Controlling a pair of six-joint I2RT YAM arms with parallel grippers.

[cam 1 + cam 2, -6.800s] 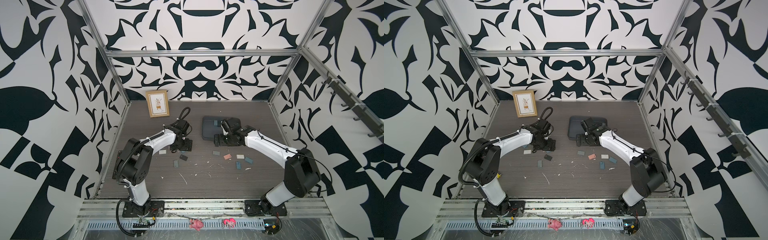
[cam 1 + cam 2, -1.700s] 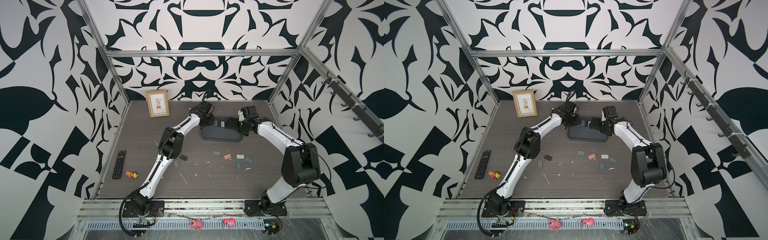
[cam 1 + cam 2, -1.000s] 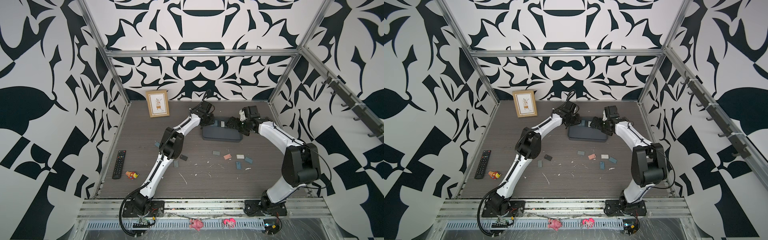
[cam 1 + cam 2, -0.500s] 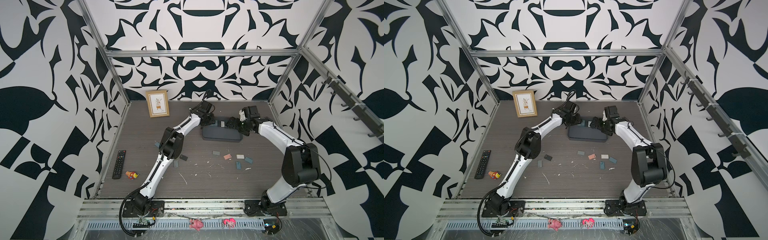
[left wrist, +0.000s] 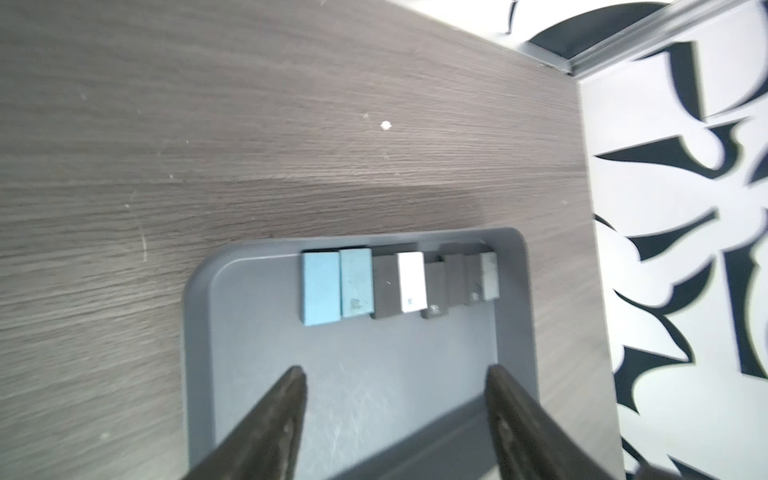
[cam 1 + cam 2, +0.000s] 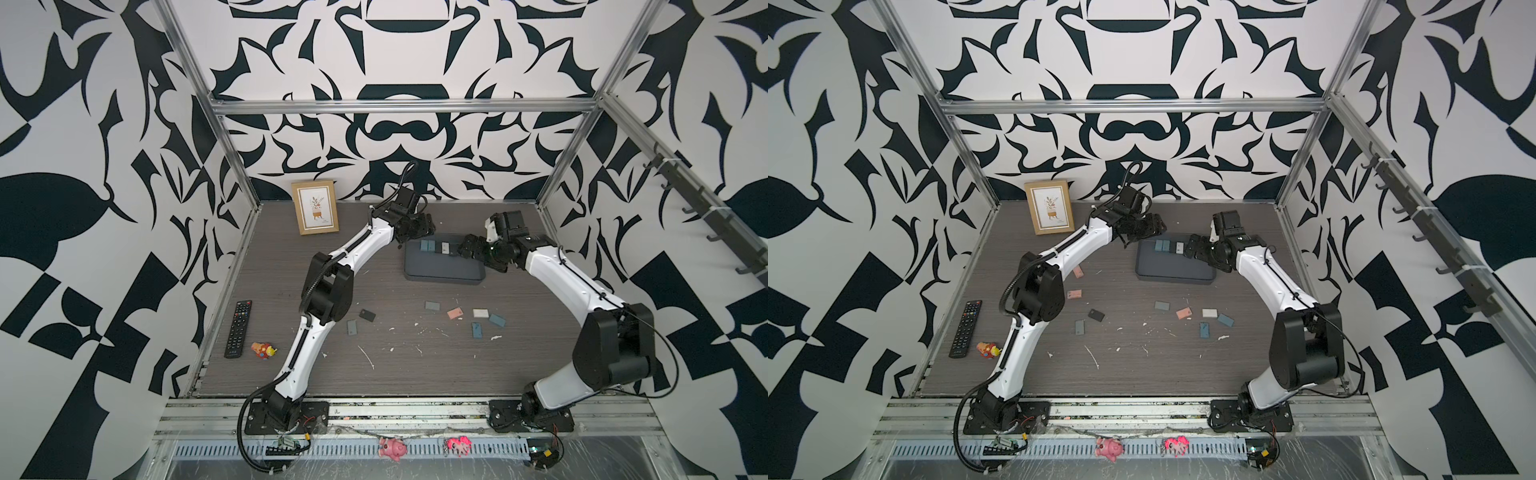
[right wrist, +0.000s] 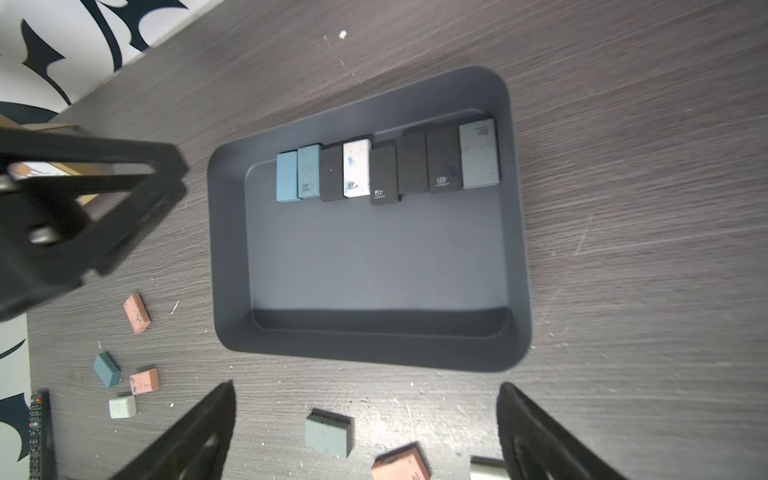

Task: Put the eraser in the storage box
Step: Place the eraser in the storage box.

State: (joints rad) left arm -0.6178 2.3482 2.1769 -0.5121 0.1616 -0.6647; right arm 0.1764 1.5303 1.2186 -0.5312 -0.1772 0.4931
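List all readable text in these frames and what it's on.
"4B": teal eraser, white eraser, two black erasers, all in the storage box.
Print under each "4B": too small to read.
Unreadable: grey eraser mark, remote keys, picture frame caption.

Both top views are bright and evenly lit from overhead, and the arms throw only soft, faint shadows on the counter (image 6: pixel 415 374). The wide lens stretches the side walls (image 6: pixel 83 208) toward the edges. The left wrist view is fairly clear: the wall pattern (image 5: pixel 685 257) has clean edges, and a broad shadow band lies beside the storage box (image 5: pixel 353 361). The right wrist view is sharp on the erasers (image 7: pixel 357 168), with sheen on the near counter and the jaws blurred dark.
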